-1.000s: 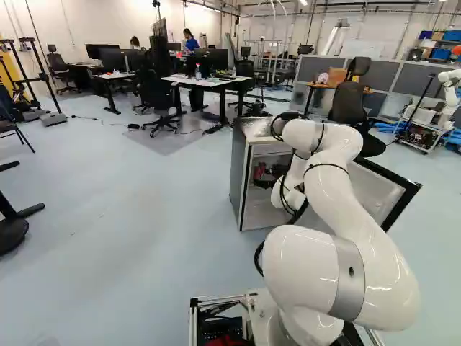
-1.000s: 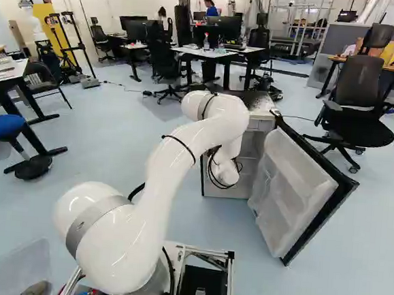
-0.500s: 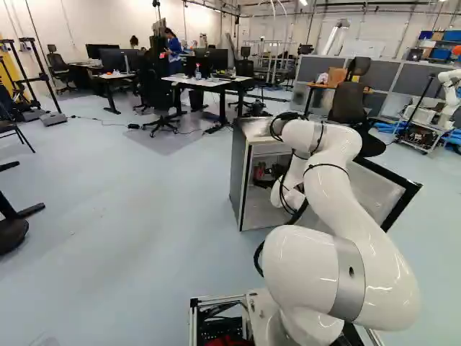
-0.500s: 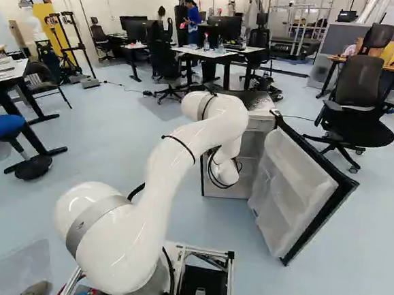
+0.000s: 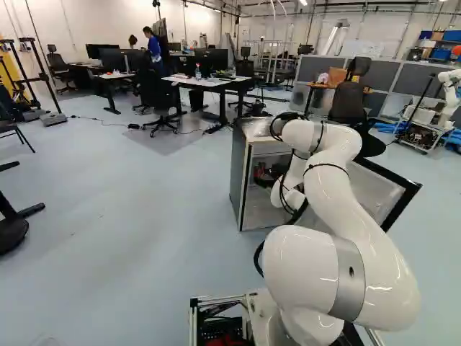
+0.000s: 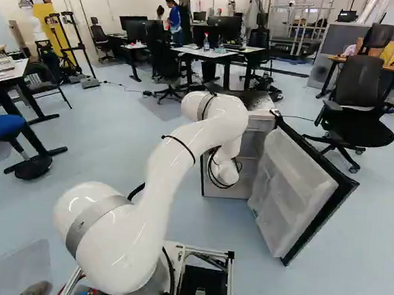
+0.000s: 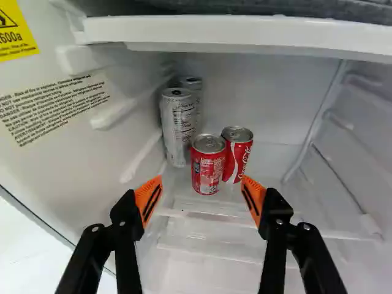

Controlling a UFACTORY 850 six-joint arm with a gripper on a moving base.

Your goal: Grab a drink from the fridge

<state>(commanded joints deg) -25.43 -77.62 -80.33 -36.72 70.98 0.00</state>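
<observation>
The drinks stand inside the open fridge. Neither it nor the white arm has budged this past second, so the grab looks no nearer. The claw is spread, gripping nothing; ahead, tall pale cans and, nearer, short red cans.

Upright red cans beside silver cans, open fridge

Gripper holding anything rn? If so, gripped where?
Nothing held. The gripper is open inside the fridge, fingers apart, with the nearer short red soda can ahead of them, not between the pads.
</observation>
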